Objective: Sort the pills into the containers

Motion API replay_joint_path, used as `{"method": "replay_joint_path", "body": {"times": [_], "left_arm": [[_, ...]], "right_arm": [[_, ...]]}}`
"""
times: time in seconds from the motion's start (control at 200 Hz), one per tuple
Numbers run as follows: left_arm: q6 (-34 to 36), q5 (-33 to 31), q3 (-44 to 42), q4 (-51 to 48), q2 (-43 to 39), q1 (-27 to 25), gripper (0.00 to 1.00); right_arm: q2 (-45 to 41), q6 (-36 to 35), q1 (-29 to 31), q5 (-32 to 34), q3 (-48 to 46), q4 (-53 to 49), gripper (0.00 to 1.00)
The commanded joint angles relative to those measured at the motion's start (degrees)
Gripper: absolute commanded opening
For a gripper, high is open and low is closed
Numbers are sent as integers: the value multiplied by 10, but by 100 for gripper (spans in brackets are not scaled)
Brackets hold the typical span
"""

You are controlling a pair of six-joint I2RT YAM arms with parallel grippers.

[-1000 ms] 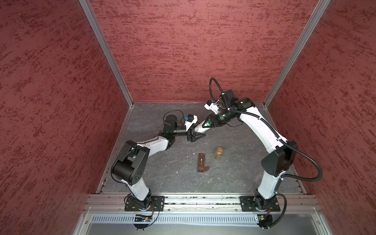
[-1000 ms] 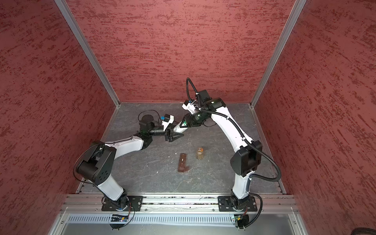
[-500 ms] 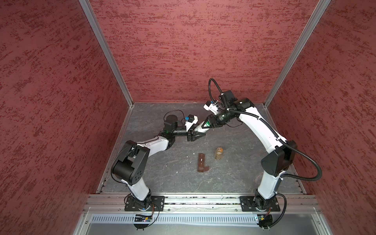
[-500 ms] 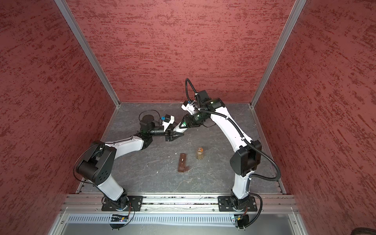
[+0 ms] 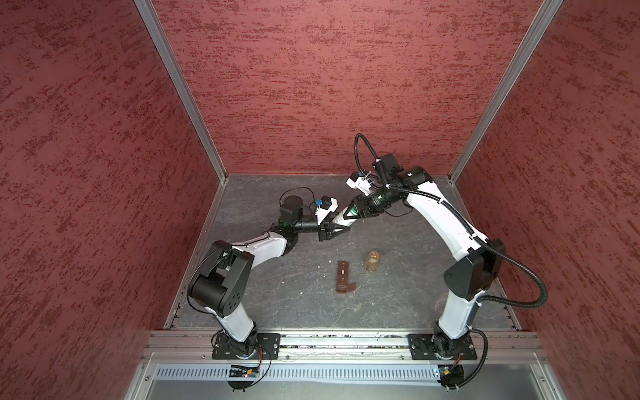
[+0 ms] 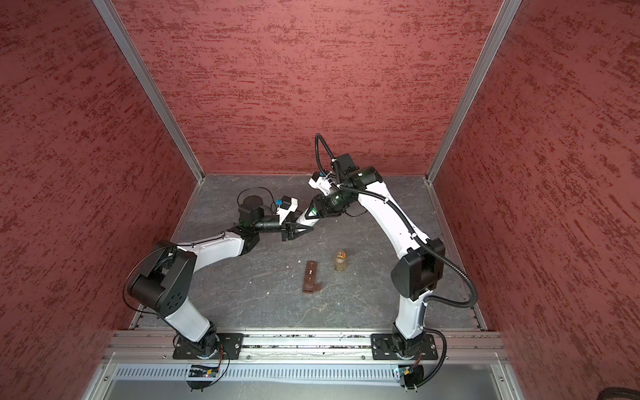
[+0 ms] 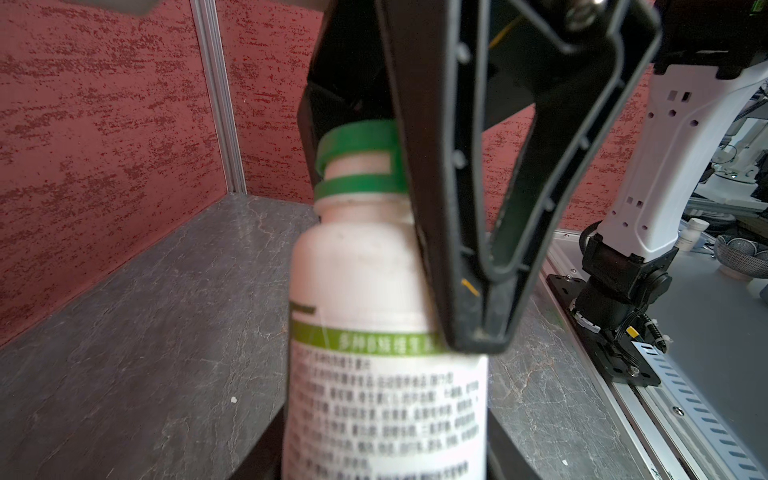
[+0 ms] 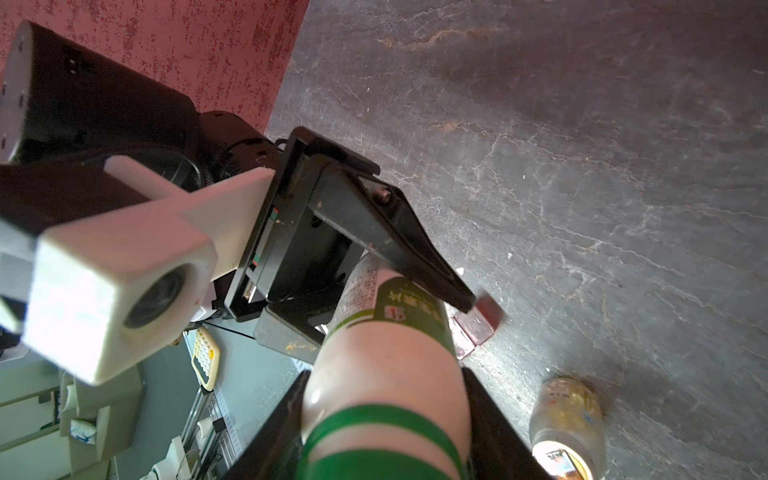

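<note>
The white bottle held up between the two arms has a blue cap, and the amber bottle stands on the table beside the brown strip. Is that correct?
Not quite. The cap of the white bottle is green, not blue; the left wrist view shows it. The rest is right.

- Seen from above in a top view: a booth with red textured walls (image 6: 311, 86) and a grey, stone-patterned table (image 6: 242, 287).
- A narrow brown strip of containers (image 6: 309, 276) lies near the table's middle, pointing toward the back wall, with a small brown flap jutting right at its near end.
- Right of the strip and apart from it stands an amber bottle (image 6: 340, 261).
- Beyond the strip's far end, the left gripper (image 6: 305, 229) and the right gripper (image 6: 308, 219) meet on a white bottle (image 6: 310, 213) with green on it.
- Left of the strip lie two pale specks (image 6: 289, 266), too small to identify.
</note>
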Motion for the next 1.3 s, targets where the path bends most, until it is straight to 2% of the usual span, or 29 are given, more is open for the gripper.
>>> {"method": "replay_joint_path", "body": {"times": [0.0, 0.165, 0.301, 0.476, 0.631, 0.972, 1.297], "left_arm": [[24, -39, -12, -4, -19, -10, 23], [64, -139, -33, 23, -19, -20, 15], [91, -203, -50, 62, -11, -24, 9], [95, -244, -66, 123, 5, -25, 1], [96, -233, -67, 139, 18, -25, 0], [83, -163, -52, 104, 27, -24, 0], [73, -157, -48, 95, 27, -25, 0]], "right_arm": [[-4, 26, 3, 41, 14, 20, 51], [-39, 97, -1, 82, -14, 70, 65], [-79, 168, -14, 73, -58, 120, 68], [-112, 251, -33, 56, -133, 170, 68], [-128, 302, -51, 21, -196, 235, 65], [-118, 350, -78, -77, -248, 360, 58], [-122, 381, -80, -127, -294, 418, 50]]}}
